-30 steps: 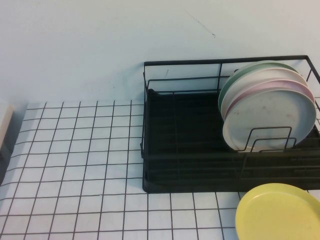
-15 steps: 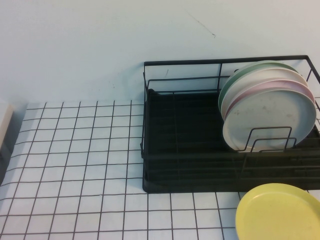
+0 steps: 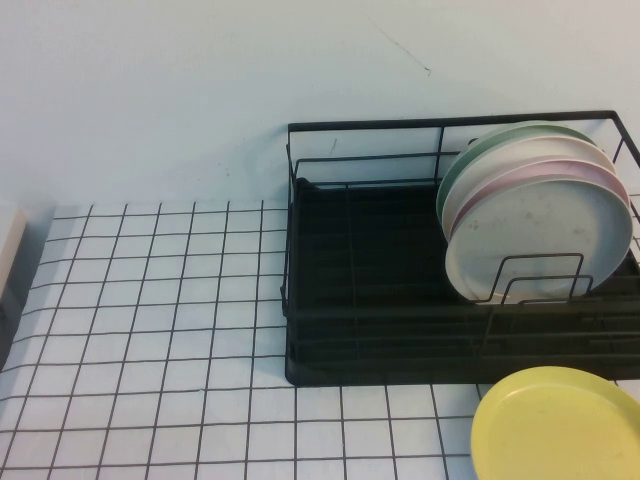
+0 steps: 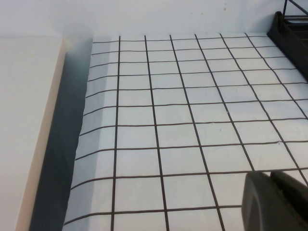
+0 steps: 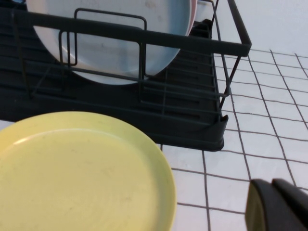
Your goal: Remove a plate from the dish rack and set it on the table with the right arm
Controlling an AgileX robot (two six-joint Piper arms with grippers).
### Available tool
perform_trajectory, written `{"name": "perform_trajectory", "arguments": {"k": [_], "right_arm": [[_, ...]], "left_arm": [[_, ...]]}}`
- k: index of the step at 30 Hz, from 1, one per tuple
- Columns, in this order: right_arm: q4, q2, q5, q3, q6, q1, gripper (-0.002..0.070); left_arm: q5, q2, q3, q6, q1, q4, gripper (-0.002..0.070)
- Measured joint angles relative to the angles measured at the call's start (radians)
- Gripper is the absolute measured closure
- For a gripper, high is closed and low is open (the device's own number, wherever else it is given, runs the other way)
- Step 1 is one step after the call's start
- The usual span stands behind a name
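The yellow plate [image 3: 560, 425] lies flat on the white gridded table [image 3: 150, 330], just in front of the black wire dish rack [image 3: 370, 300]. In the right wrist view the plate [image 5: 82, 173] fills the near side, and the rack [image 5: 192, 125] stands behind it. My right gripper [image 5: 272, 186] hovers beside the plate over bare table, shut and holding nothing. My left gripper [image 4: 269, 176] is shut over bare table [image 4: 183, 115], far from the rack. Neither gripper shows in the high view.
Several plates stand upright in the rack's right end, the pale blue one [image 3: 540, 235] in front of pink, off-white and green ones. A cream block [image 4: 24, 120] sits off the table's left edge. A plain wall rises behind the rack.
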Motion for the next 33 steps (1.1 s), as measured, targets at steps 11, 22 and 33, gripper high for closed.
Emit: {"name": "perform_trajectory", "arguments": {"k": [11, 22, 33], "right_arm": [[0.000, 0.000, -0.002, 0.000, 0.000, 0.000, 0.0679], [-0.001, 0.000, -0.002, 0.000, 0.000, 0.000, 0.0680], [-0.013, 0.000, -0.002, 0.000, 0.014, 0.000, 0.0680]], "left_arm": [[0.000, 0.000, 0.000, 0.000, 0.000, 0.000, 0.0678], [0.000, 0.000, 0.000, 0.000, 0.000, 0.000, 0.0679], [0.000, 0.000, 0.000, 0.004, 0.000, 0.000, 0.0678]]}}
